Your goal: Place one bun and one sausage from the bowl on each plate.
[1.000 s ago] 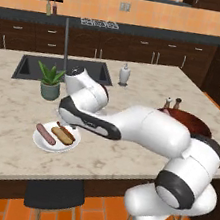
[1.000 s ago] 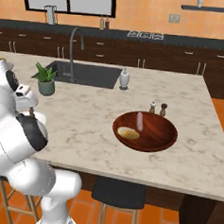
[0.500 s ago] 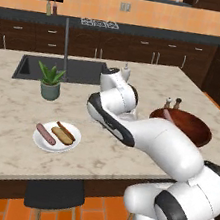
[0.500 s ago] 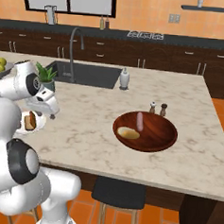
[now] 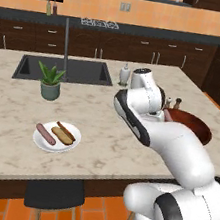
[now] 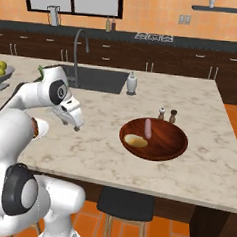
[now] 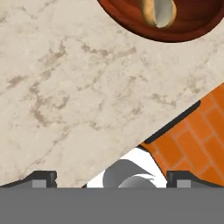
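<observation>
The reddish-brown bowl [image 6: 176, 144] sits on the island's right side with one bun [image 6: 136, 140] and one sausage [image 6: 148, 126] in it. In the hand view the bowl [image 7: 192, 24] and its bun [image 7: 158, 11] lie at the top edge. The white plate [image 5: 70, 145] on the left of the island carries a sausage [image 5: 45, 133] and a bun [image 5: 63, 133]. My gripper [image 6: 75, 126] hangs open and empty over bare counter between plate and bowl, left of the bowl. Its fingertips [image 7: 43, 177] stand wide apart. The arm hides much of the bowl [image 5: 197, 129] in the left base view.
Salt and pepper shakers [image 6: 167, 115] stand just behind the bowl. A potted plant [image 5: 51, 79], the sink [image 5: 63, 69] with its tap and a soap dispenser [image 6: 131, 83] lie further back. A grey fruit bowl [image 6: 1, 72] is far left. A stool [image 6: 127, 206] stands below the counter's front edge.
The arm has swung to the right, from over the white plate to the middle of the island near the bowl. The gripper stayed open and empty.
</observation>
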Robot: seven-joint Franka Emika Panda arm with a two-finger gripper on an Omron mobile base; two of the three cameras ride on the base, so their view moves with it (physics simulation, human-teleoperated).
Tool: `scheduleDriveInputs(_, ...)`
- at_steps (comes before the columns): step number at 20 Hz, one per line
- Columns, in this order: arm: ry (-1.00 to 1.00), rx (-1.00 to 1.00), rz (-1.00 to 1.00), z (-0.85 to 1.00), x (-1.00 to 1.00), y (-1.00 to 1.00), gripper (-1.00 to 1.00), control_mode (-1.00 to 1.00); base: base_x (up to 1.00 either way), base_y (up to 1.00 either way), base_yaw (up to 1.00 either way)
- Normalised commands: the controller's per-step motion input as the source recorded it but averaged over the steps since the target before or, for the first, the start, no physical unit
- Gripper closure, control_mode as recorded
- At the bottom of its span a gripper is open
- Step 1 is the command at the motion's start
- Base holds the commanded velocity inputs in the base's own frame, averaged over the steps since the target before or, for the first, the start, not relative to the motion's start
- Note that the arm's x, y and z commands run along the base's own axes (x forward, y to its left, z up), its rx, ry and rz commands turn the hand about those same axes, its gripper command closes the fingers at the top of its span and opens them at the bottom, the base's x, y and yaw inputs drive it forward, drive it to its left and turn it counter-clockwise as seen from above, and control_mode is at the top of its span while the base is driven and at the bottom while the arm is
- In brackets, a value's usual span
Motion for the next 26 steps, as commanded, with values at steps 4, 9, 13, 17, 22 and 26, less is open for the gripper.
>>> scheduleDriveInputs(4, 0.00, 0.07, -0.08, 0.00, 0.02, -0.59, -1.00, -1.00, 0.00, 0.00, 0.00)
scheduleDriveInputs(9, 0.00, 0.06, -0.08, 0.00, 0.04, -0.75, -1.00, -1.00, 0.00, 0.00, 0.00)
scheduleDriveInputs(13, 0.00, 0.09, 0.00, 0.00, 0.18, -0.79, -1.00, -1.00, 0.00, 0.00, 0.00)
scheduleDriveInputs(17, 0.00, 0.13, 0.00, 0.00, 0.23, -0.69, -1.00, -1.00, 0.00, 0.00, 0.00)
scheduleDriveInputs(22, 0.00, 0.10, 0.00, 0.00, 0.33, -0.46, -1.00, -1.00, 0.00, 0.00, 0.00)
scheduleDriveInputs(26, 0.03, 0.05, 0.00, 0.00, 0.36, -0.28, -1.00, -1.00, 0.00, 0.00, 0.00)
